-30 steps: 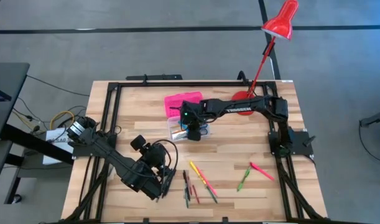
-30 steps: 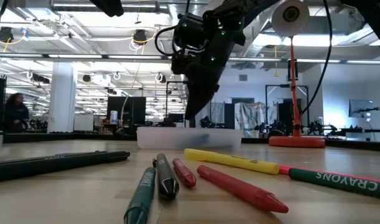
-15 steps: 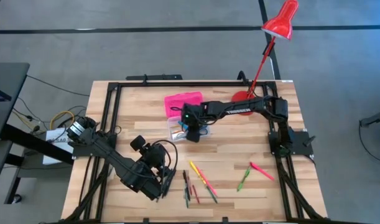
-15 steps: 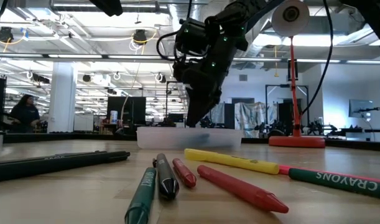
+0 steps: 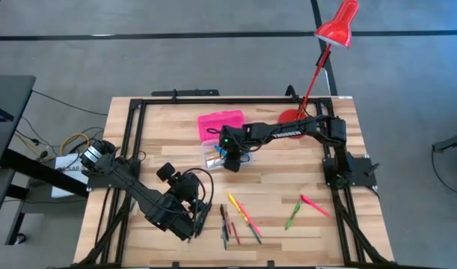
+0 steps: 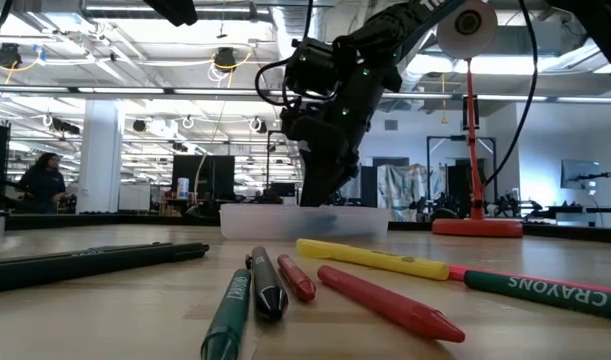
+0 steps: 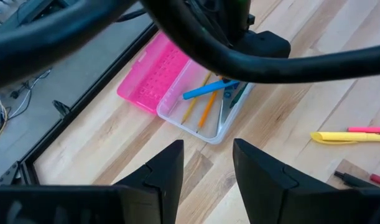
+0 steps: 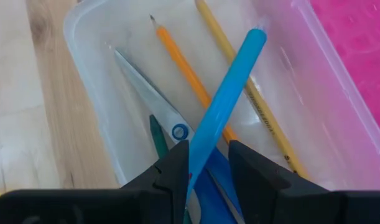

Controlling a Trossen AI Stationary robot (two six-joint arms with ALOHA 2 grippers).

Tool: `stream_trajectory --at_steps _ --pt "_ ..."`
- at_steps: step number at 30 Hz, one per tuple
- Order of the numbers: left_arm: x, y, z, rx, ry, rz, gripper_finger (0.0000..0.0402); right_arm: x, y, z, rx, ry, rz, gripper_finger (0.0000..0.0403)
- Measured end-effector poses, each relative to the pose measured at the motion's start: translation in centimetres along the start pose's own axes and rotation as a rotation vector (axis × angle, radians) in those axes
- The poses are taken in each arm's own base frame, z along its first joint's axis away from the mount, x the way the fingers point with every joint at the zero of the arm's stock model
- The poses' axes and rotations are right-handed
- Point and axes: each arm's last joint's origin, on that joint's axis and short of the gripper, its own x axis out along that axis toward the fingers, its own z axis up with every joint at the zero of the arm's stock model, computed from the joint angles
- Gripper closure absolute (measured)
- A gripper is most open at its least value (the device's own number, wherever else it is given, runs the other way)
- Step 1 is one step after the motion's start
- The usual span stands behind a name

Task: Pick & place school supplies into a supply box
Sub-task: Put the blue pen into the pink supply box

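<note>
The supply box sits at mid-table, its clear base (image 5: 213, 157) beside the opened pink lid (image 5: 217, 122). Inside lie an orange pencil (image 8: 185, 73), a yellow pencil (image 8: 252, 93), the scissors (image 8: 149, 93) and a green pen (image 8: 157, 138). My right gripper (image 5: 229, 155) hangs over the base, shut on a blue pen (image 8: 230, 93). My left gripper (image 5: 197, 217) waits open above the near-left table, by the loose pens (image 5: 229, 228). More supplies rest flat: a yellow marker, a pink one beside it, and a green and a pink one (image 5: 303, 207). My right gripper pinches the blue pen near its lower end (image 8: 202, 155) between both fingers, pointing down from above into the clear base. The pen is tilted; its free end (image 8: 255, 34) reaches toward the pink lid side, crossing over the pencils. Whether its lower end touches the box floor is hidden.
The red desk lamp's base (image 5: 292, 116) stands at the far right, its stem leaning over the table edge. A black frame (image 5: 135, 134) rims the tabletop. Crayons and markers (image 6: 375, 300) lie close before the low camera. Bare wood stretches between the box and the loose pens.
My right gripper has sunk a little toward the clear base, keeping the blue pen between its fingers. A person far back in the room has shifted.
</note>
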Motion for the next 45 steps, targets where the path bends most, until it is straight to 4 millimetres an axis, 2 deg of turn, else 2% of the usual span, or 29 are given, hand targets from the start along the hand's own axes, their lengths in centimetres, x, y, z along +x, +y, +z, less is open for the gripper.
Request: stream_trajectory --at_steps 12,18,30,38,45 --pt "0.0 0.0 0.0 0.000 0.000 0.000 0.0268 0.1 0.7 0.0 -0.009 -0.002 0.004 0.0296" --pt "0.0 0.0 0.0 0.000 0.000 0.000 0.0268 2.3 0.7 -0.8 0.017 0.065 0.002 0.0304" --pt "0.0 0.0 -0.1 0.022 0.015 -0.005 0.0268 1.5 0.4 -0.1 -0.033 0.059 -0.006 0.0363" --pt "0.0 0.0 -0.1 0.022 0.015 -0.005 0.0268 1.3 0.5 0.0 -0.108 0.069 -0.005 0.0351" --pt "0.0 0.0 -0.1 0.022 0.015 -0.005 0.0268 1.3 0.5 -0.1 -0.174 0.079 -0.004 0.0361"
